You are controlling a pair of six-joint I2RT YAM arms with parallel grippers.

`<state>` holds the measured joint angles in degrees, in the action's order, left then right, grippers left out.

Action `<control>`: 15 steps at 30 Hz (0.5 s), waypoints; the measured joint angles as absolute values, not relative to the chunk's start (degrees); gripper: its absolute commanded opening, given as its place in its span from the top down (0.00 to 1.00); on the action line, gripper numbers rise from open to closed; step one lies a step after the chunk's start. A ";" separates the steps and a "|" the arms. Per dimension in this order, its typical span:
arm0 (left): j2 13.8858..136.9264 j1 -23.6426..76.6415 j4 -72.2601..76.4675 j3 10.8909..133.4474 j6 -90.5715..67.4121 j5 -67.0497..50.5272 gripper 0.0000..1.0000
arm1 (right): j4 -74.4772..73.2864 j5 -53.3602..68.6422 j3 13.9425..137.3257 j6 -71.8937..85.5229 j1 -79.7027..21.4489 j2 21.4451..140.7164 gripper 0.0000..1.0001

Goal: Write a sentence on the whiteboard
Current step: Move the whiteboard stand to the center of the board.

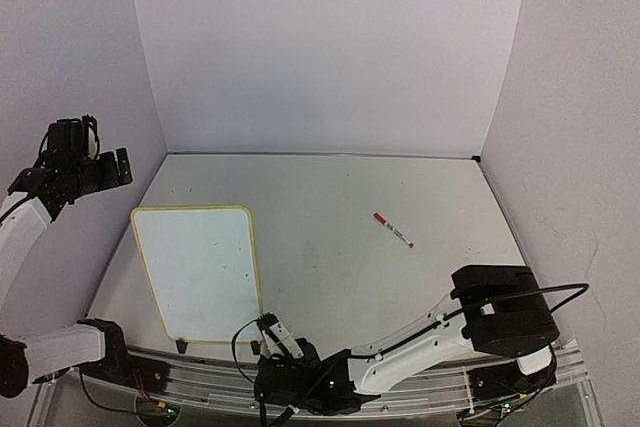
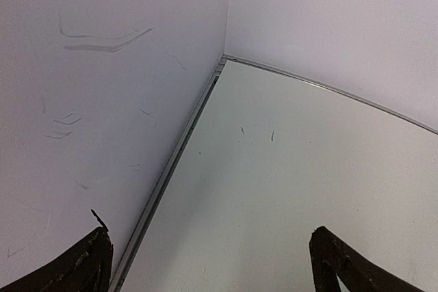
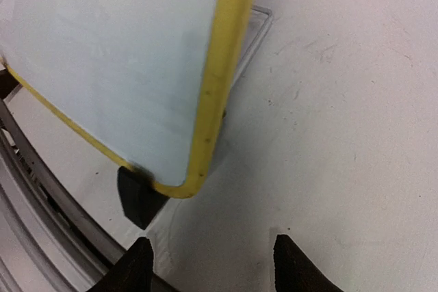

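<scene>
Whiteboard [image 1: 198,272] at lower left looks light, stiff, slick, so you pinch its yellow rim [image 3: 222,66]; left jaws and right jaws apart, empty.

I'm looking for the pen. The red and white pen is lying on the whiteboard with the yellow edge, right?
No. The pen lies on the table, apart from the whiteboard and to its right, as the top external view shows. The whiteboard does have a yellow edge.

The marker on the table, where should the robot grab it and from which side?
Mid-barrel, from straight above: the marker lies flat and diagonal on the table, with nothing beside it, so the grip should close across its thin width, not along it.
</scene>
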<state>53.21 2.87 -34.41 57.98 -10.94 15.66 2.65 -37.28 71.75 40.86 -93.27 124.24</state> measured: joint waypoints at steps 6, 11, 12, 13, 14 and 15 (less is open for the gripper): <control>53.21 2.87 -34.41 57.98 -10.94 15.66 0.00 | 6.89 -34.63 71.79 36.86 -93.95 124.22 0.43; 53.21 2.87 -34.41 57.98 -10.94 15.66 0.01 | 6.65 -34.60 74.08 35.59 -93.76 124.39 0.46; 53.21 2.87 -34.41 57.98 -10.94 15.64 0.01 | 6.30 -34.61 74.92 35.74 -93.52 124.51 0.46; 53.21 2.87 -34.41 57.98 -10.94 15.64 0.01 | 6.03 -34.58 75.78 35.95 -93.33 124.67 0.47; 53.21 2.87 -34.41 57.98 -10.94 15.64 0.01 | 5.84 -34.55 76.52 36.17 -93.13 124.84 0.47; 53.21 2.87 -34.41 57.98 -10.94 15.64 0.01 | 5.64 -34.54 77.23 36.43 -92.85 124.97 0.48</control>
<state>53.21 2.87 -34.41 57.98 -10.94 15.64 5.64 -34.54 77.23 36.43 -92.85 124.97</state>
